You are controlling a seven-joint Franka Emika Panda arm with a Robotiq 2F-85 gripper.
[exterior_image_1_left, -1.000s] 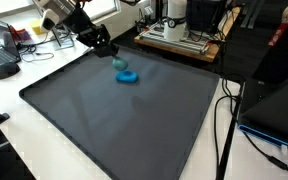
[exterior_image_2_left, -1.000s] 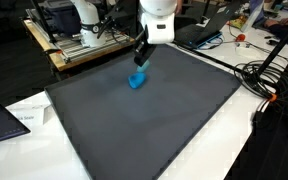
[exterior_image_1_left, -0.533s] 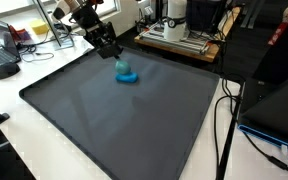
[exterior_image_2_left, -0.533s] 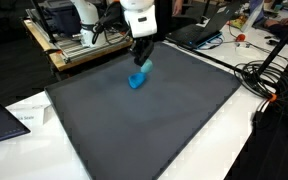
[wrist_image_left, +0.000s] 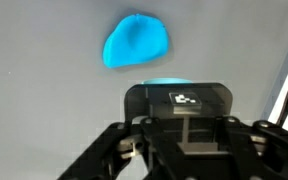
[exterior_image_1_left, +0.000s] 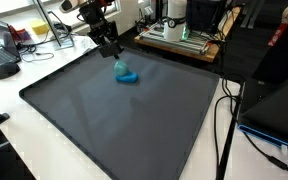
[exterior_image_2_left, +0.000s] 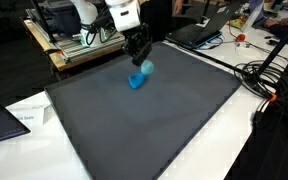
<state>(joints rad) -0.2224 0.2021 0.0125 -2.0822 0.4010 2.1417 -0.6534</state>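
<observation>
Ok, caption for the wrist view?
Gripper hovering above a blue object lying on the dark grey mat.

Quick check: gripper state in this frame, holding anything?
Gripper: holding a small teal ball, hanging above the dark grey mat, apart from the small bright blue rounded object lying there. Its jaws are closed on the ball.

The arm (exterior_image_2_left: 124,14) reaches down with its wrist tilted, the gripper (exterior_image_1_left: 109,47) hanging in the air above the mat (exterior_image_1_left: 104,110) — holding a small teal ball. Its jaws are closed on the ball.
</observation>
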